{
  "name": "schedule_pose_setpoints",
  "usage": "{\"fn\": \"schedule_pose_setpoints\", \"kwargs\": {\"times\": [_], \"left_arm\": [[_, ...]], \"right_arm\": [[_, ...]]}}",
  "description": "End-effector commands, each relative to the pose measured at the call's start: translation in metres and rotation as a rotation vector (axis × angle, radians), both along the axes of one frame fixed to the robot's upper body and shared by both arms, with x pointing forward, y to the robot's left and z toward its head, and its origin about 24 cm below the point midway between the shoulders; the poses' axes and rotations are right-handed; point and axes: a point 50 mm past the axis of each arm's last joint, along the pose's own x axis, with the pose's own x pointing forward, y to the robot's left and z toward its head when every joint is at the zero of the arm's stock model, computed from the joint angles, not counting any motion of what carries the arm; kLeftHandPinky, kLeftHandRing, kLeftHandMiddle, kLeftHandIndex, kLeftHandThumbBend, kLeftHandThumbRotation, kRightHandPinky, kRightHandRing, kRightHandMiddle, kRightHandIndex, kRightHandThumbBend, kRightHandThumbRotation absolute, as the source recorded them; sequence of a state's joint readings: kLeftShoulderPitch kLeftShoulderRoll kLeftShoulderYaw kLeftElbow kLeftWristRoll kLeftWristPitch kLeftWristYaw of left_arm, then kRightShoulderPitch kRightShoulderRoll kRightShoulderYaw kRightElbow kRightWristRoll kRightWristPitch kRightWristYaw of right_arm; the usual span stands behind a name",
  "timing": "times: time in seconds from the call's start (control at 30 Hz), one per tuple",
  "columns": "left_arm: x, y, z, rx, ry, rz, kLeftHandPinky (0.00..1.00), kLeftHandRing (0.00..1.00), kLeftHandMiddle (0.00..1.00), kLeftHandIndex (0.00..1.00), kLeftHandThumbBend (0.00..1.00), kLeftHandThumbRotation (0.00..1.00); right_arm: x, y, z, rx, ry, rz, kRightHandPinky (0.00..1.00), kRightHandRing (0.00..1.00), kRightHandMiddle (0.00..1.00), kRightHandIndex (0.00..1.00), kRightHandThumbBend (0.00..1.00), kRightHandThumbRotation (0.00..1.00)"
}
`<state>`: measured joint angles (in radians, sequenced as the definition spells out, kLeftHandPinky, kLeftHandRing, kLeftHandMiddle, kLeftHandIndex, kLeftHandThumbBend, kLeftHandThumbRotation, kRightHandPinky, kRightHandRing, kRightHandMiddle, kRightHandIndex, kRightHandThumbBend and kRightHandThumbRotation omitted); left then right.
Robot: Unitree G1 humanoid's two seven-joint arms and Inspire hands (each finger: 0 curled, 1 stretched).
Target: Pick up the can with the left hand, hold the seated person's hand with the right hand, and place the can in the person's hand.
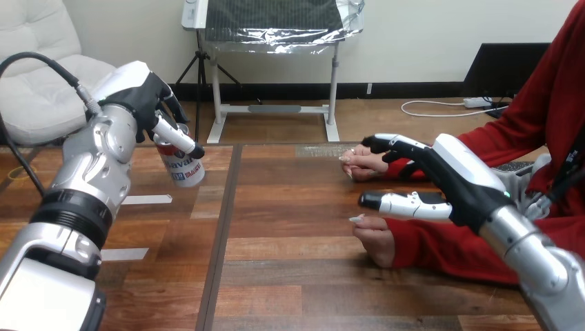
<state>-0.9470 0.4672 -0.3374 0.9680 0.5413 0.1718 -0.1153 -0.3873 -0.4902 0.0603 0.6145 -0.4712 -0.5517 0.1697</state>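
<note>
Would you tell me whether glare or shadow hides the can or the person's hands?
Head view: no glare on the can; the left hand, not shade, covers its upper part. Head view: the table is evenly lit, and the person's hands show plainly.

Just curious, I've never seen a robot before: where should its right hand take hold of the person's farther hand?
Probably the wrist, from above. The person's farther hand lies low on the table, fingertips pointing toward the can, so its wrist runs roughly along the right hand's open fingers, beyond them; gripping there leaves the palm free.
</note>
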Motion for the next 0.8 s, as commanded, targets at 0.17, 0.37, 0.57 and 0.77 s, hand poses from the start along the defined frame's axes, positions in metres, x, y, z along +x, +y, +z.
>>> {"fn": "schedule_pose_setpoints", "kwargs": {"times": [0.17,0.37,0.57,0.77], "left_arm": [[0.004,-0.006,0.032,0.000,-0.124,-0.043,0.31,0.38,0.44,0.44,0.77,0.00],[0.004,-0.007,0.033,-0.004,-0.127,-0.045,0.30,0.38,0.43,0.44,0.78,0.00],[0.003,-0.008,0.035,-0.006,-0.130,-0.048,0.29,0.37,0.43,0.44,0.78,0.00],[0.003,-0.008,0.035,-0.007,-0.128,-0.049,0.30,0.38,0.43,0.44,0.78,0.00]], "right_arm": [[0.030,-0.001,0.033,-0.155,-0.037,0.058,0.75,0.84,0.85,0.86,1.00,0.71],[0.037,-0.006,0.033,-0.189,0.006,0.049,0.78,0.85,0.85,0.85,1.00,0.67],[0.042,-0.011,0.033,-0.213,0.046,0.026,0.78,0.85,0.86,0.86,1.00,0.64],[0.045,-0.017,0.032,-0.226,0.084,-0.001,0.75,0.86,0.86,0.86,1.00,0.61]]}}
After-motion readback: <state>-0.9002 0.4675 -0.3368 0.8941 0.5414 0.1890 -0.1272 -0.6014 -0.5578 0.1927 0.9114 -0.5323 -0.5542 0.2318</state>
